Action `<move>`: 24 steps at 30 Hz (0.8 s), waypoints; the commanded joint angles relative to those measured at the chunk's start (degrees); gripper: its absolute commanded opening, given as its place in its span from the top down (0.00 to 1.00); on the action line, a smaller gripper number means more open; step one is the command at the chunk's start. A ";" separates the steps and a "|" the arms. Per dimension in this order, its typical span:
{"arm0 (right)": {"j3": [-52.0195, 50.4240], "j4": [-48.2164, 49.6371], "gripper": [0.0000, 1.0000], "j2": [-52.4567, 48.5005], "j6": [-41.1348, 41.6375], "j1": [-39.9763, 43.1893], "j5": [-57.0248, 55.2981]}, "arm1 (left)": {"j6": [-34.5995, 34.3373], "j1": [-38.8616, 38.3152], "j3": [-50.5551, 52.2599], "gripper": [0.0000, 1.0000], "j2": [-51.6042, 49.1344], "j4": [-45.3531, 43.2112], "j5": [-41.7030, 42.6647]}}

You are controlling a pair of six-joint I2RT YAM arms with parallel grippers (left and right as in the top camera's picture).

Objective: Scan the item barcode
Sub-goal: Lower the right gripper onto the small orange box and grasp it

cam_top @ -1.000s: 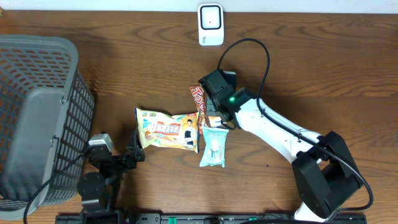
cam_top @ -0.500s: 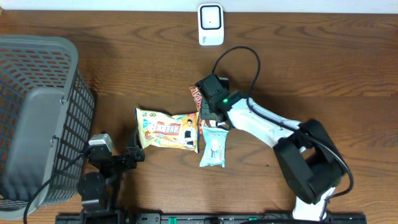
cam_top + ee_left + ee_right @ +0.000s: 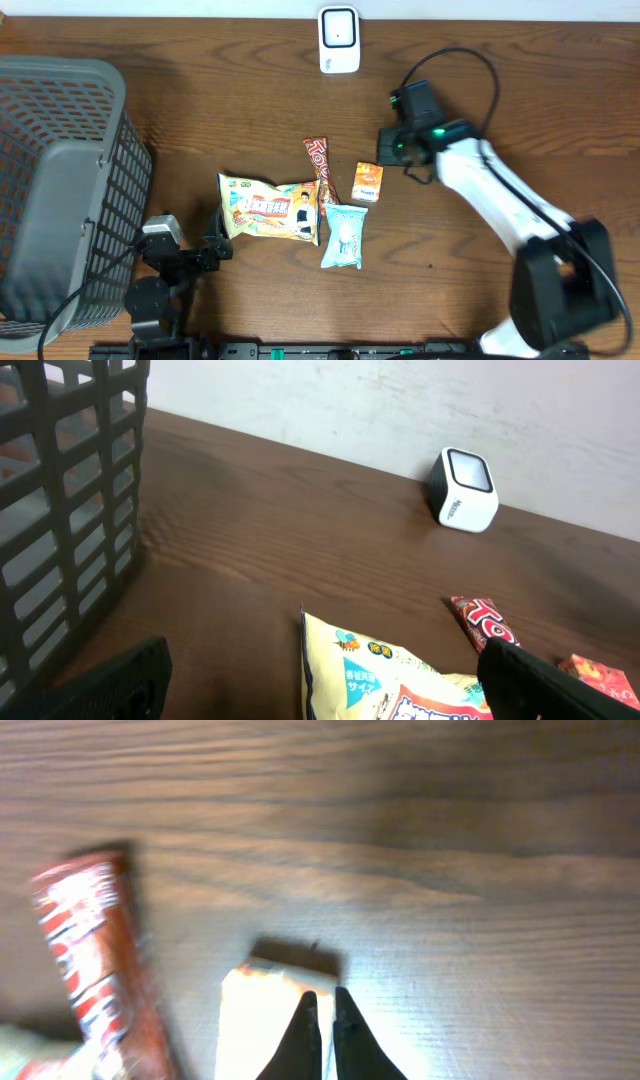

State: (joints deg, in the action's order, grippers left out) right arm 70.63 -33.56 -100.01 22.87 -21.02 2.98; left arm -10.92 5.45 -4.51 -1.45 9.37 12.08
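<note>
So the right claw [image 3: 322, 1005] is clenched tight, fingers pressed flat together with nothing between them. In the wrist view the tips sit right over the top edge of the little orange box [image 3: 368, 181], which looks washed out and pale from that close. Can't tell whether they actually touch it. The box lies flat on the wooden table [image 3: 500, 70].

Just left of the box is the red chocolate bar [image 3: 320, 165], lying at a slant. Its lower end runs down between the yellow snack bag [image 3: 270, 208] and the light blue packet [image 3: 343, 236], which sits just below the box. The bag and the blue packet are near each other, bag on the left.

The white scanner [image 3: 339, 40] stands at the far edge of the table, well apart from the box.

The left claw [image 3: 340, 690] is spread wide open down at the near edge, grasping nothing, with the yellow bag in front of it.

The big gray mesh basket [image 3: 60, 90] is off on the left side. All four snacks lie on the table outside it.
</note>
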 commanded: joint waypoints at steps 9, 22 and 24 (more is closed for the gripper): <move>-1.18 -13.44 0.38 4.24 21.18 -0.59 10.62 | -0.52 -0.17 1.40 0.02 0.04 0.48 0.35; -14.78 0.50 0.48 3.98 68.83 -5.88 9.49 | -0.52 -0.17 1.40 0.02 0.04 0.48 0.35; -16.96 3.45 0.46 3.98 73.94 -6.47 8.87 | -0.52 -0.17 1.40 0.02 0.04 0.48 0.35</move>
State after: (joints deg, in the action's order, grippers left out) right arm 56.27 -32.77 -95.35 81.45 -26.30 13.08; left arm -10.92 5.45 -4.51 -1.45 9.37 12.10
